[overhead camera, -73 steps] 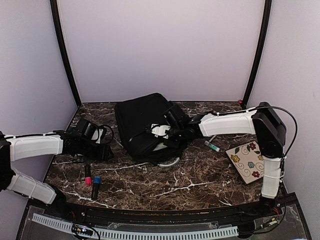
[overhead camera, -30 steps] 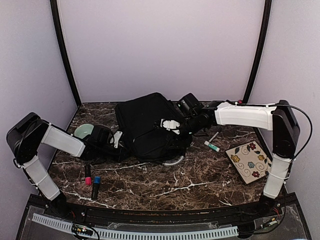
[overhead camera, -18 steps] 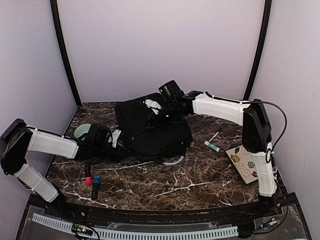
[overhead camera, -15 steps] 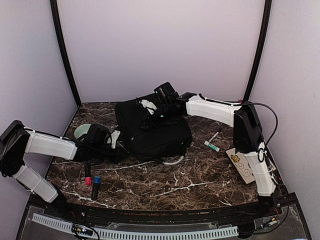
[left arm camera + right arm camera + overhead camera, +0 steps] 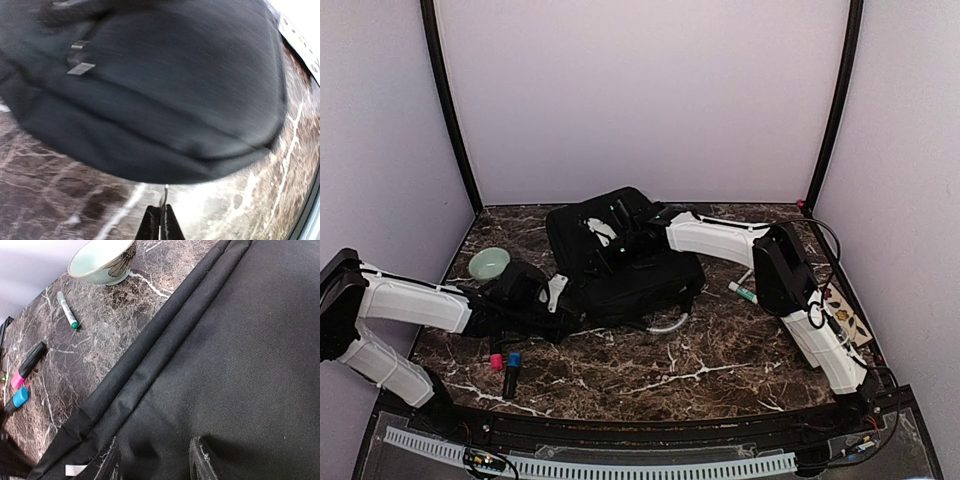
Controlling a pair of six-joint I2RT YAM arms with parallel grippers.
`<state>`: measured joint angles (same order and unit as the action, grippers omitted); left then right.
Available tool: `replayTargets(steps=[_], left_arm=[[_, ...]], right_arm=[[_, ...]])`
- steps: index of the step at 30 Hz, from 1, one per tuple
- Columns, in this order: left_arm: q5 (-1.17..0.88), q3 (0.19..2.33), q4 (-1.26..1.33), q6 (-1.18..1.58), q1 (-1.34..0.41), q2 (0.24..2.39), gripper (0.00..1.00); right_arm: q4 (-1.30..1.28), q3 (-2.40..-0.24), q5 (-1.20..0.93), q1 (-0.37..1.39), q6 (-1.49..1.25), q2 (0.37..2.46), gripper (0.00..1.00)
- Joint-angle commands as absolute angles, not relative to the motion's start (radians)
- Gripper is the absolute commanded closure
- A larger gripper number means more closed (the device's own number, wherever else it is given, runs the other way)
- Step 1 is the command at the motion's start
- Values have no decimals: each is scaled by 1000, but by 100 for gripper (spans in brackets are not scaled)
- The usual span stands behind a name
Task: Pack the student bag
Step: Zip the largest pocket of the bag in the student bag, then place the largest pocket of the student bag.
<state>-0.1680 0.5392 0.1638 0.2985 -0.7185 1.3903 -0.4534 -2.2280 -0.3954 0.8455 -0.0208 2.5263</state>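
Left gripper (image 5: 161,209) pinched shut, perhaps on a zip tab (image 5: 164,192). Right gripper (image 5: 156,447) parted, empty, over the student bag (image 5: 640,275). Pull slowly along the seam.

The student bag (image 5: 630,268) lies far-centre on the table (image 5: 720,365). A bowl (image 5: 489,263) stands to its left. Nearer lie one marker (image 5: 496,357) and, just to its right, a second marker (image 5: 511,368). A pen (image 5: 743,292) lies right of the bag, and a tile (image 5: 846,318) farther right.
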Motion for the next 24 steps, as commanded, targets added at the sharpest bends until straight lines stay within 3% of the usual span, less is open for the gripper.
replayTargets(steps=[1,13,19,24], left_arm=[[-218,556,149,264,-839,1401,100],[-212,866,194,211,-1032,1710,100],[-167,963,143,201,-1070,1771,100],[-120,986,67,215,-1086,1712,80]], right_arm=[[-497,-2216,-354,847,-72,2613,53],[-506,-2192,-362,846,-58,2619,53],[-531,-2173,-386,812,-26,2508,53],[-533,-2121,-391,771,-4,2327,51]])
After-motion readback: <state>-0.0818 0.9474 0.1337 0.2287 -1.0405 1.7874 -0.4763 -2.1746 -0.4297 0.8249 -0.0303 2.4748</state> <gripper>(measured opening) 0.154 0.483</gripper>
